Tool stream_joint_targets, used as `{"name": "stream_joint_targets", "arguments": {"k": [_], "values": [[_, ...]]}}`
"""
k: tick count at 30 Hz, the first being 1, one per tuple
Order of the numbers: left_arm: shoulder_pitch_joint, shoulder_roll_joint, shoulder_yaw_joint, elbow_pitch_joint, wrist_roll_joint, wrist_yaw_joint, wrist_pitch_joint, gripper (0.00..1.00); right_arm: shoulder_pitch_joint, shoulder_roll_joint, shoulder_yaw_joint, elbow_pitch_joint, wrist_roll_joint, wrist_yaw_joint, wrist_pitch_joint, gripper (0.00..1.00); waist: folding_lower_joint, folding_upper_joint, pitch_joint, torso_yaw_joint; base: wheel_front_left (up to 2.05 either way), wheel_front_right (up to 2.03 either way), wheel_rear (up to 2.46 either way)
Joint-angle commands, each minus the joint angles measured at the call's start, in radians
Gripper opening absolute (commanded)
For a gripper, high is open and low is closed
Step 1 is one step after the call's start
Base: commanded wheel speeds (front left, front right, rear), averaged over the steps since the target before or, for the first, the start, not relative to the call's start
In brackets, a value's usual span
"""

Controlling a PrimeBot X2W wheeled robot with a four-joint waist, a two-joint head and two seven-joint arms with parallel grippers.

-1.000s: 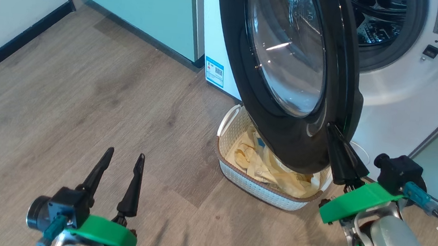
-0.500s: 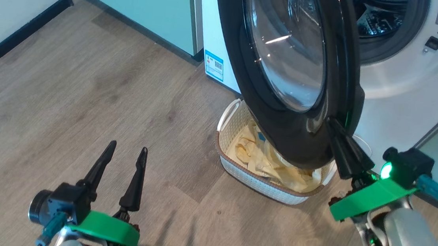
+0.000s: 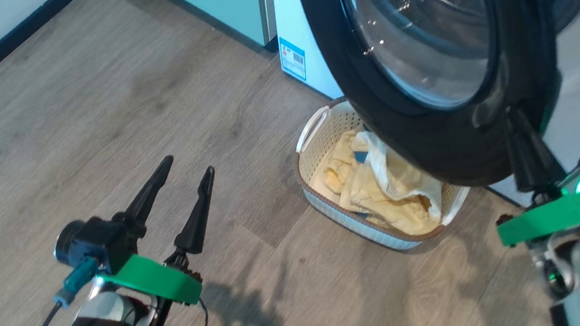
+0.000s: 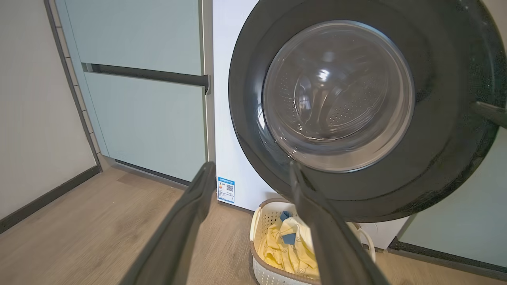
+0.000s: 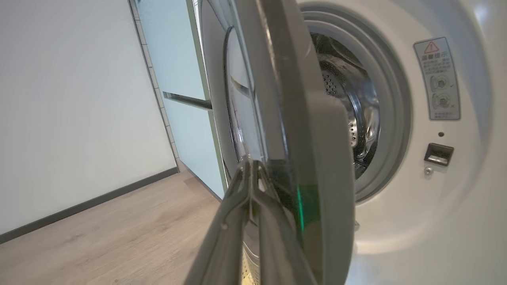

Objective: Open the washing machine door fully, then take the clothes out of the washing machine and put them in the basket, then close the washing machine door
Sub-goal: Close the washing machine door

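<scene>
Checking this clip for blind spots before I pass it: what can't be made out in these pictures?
- Head view: the washing machine door covers the far end of the basket and part of the clothes.
- Right wrist view: the door's edge hides most of the drum; clothes inside cannot be ruled out.
- Right wrist view: the warning label text is too small.
- Head view: the right gripper merges with the dark rim; contact unclear.

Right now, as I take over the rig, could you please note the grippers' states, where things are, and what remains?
Left gripper: open, empty, above the floor.
Right gripper: shut, tips at the washing machine door's outer edge.
Clothes: in the basket, below the door.
Done: unloading, by the look of it; the drum's visible part holds nothing.
Left: swing the door shut on the washing machine.
</scene>
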State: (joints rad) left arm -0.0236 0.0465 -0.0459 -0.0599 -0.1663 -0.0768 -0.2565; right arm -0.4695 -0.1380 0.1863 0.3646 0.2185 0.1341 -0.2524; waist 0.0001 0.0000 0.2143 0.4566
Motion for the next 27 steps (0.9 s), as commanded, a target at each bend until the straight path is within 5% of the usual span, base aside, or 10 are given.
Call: {"name": "stream_joint_targets", "arguments": {"k": [1, 27], "values": [[-0.045, 0.004, 0.022, -0.039, -0.009, 0.006, -0.005, 1.00, -0.060, -0.017, -0.002, -0.017, -0.006, -0.003, -0.009, 0.00, -0.0001, 0.0000, 0.021, 0.005, 0.00, 0.00, 0.00], [-0.174, 0.004, -0.064, -0.030, -0.094, 0.052, -0.005, 1.00, -0.462, -0.133, -0.111, 0.238, -0.059, -0.003, -0.009, 0.00, -0.0001, 0.0000, 0.195, 0.048, 0.00, 0.00, 0.00]]}}
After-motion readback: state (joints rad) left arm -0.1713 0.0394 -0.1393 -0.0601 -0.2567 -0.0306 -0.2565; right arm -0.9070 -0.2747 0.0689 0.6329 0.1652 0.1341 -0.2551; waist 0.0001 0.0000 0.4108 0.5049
